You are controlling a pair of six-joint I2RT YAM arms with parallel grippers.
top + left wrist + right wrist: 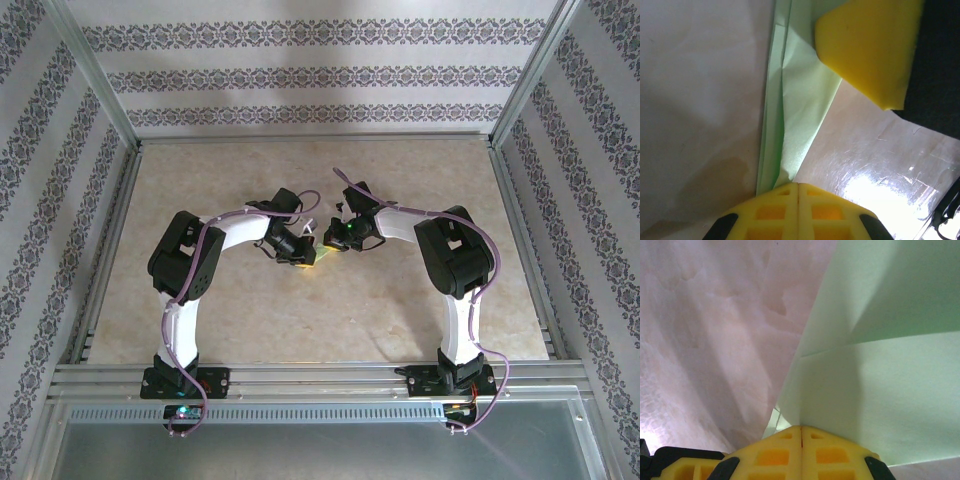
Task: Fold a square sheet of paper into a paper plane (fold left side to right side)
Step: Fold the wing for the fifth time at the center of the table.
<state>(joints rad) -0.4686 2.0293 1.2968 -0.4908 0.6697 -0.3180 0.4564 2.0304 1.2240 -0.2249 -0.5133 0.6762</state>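
Observation:
The paper plane [799, 105] is light green paper folded into a narrow, layered strip with long creases. In the left wrist view it runs up from my left gripper [798, 185], which is shut on its near end. A yellow finger [867, 45] of the right gripper covers its far end. In the right wrist view the paper plane [890, 390] spreads wide to the right, and one crease runs straight into my shut right gripper [801, 428]. From above, the left gripper [303, 255] and the right gripper [331, 240] meet at mid-table, hiding most of the paper [312, 263].
The beige tabletop [400, 320] lies open all round the arms. Aluminium frame rails [300, 375] run along the near edge and up both sides. Patterned walls [320, 70] close in the back and sides.

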